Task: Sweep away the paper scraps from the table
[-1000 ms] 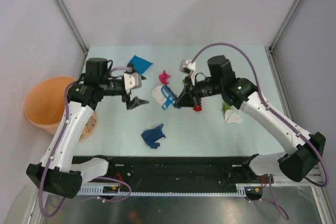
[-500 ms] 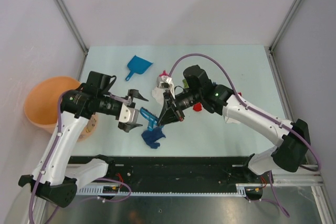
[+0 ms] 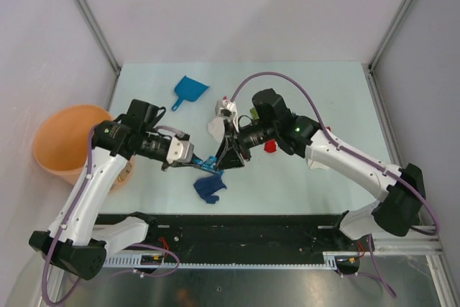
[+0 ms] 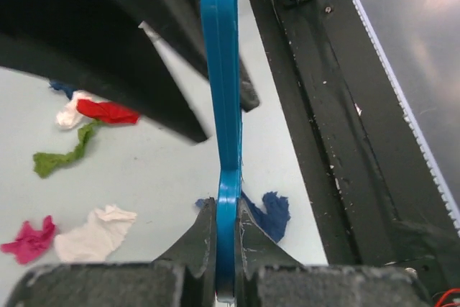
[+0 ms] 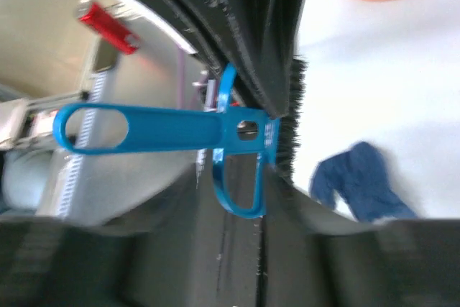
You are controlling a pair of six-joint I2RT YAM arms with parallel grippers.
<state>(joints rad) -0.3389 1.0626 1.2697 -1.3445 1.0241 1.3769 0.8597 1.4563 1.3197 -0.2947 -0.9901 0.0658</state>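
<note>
From above, a blue dustpan (image 3: 189, 90) is lying far-left on the table (image 3: 323, 91). The left gripper (image 3: 194, 159) is clamping and the right gripper (image 3: 224, 157) is releasing the blue hand brush (image 3: 208, 162), its handle running left-right just beyond the dark blue scrap (image 3: 208, 188).

Left wrist: closed fingers (image 4: 198, 239) are pinching the handle, and the olive scrap (image 4: 61, 154) is stretching toward the red scrap (image 4: 108, 111).

Right wrist: the jaws are releasing the brush head.

L gripper (image 3: 198, 162) & R gripper (image 3: 226, 158) meet tip-to-tip, L clamped on brush (image 4: 221, 106), R releasing it.
</note>
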